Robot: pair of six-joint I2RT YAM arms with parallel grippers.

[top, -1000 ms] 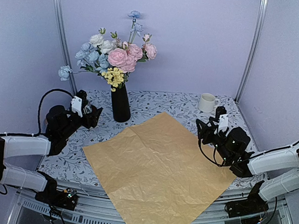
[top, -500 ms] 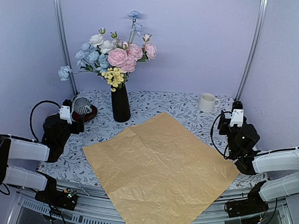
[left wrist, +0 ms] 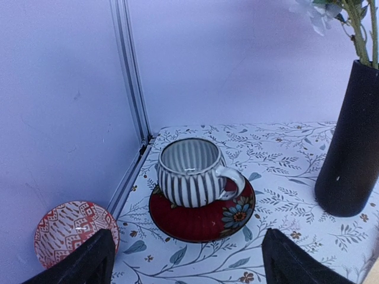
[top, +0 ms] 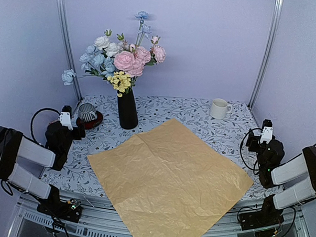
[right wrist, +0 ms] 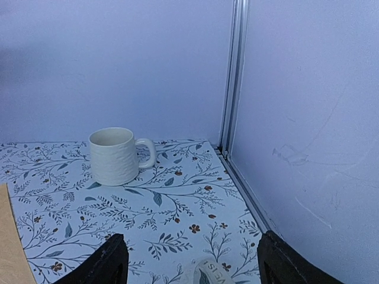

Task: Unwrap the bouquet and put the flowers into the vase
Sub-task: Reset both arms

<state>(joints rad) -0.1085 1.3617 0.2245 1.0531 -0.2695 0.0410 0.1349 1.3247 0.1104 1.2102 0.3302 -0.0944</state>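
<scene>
The flowers (top: 124, 59), pink, white, pale blue and yellow, stand in the black vase (top: 127, 109) at the back left; its side also shows in the left wrist view (left wrist: 349, 154). The bouquet's tan paper (top: 168, 176) lies spread flat across the table's middle, with nothing on it. My left gripper (top: 66, 124) sits raised at the left edge, open and empty (left wrist: 186, 263), facing a striped cup. My right gripper (top: 264, 136) sits raised at the right edge, open and empty (right wrist: 189, 263), with a whitish printed strip (right wrist: 210, 273) lying on the table between its fingers.
A striped grey-white cup (left wrist: 189, 171) on a red saucer (top: 89, 121) stands left of the vase. A white mug (top: 219, 108) stands at the back right, ahead of the right gripper (right wrist: 120, 155). Metal frame posts (right wrist: 235, 77) and walls close in both sides.
Both arms have drawn back outward to the table's sides, the right one away from the paper's edge and the left one off the striped cup. The right jaws have widened.
</scene>
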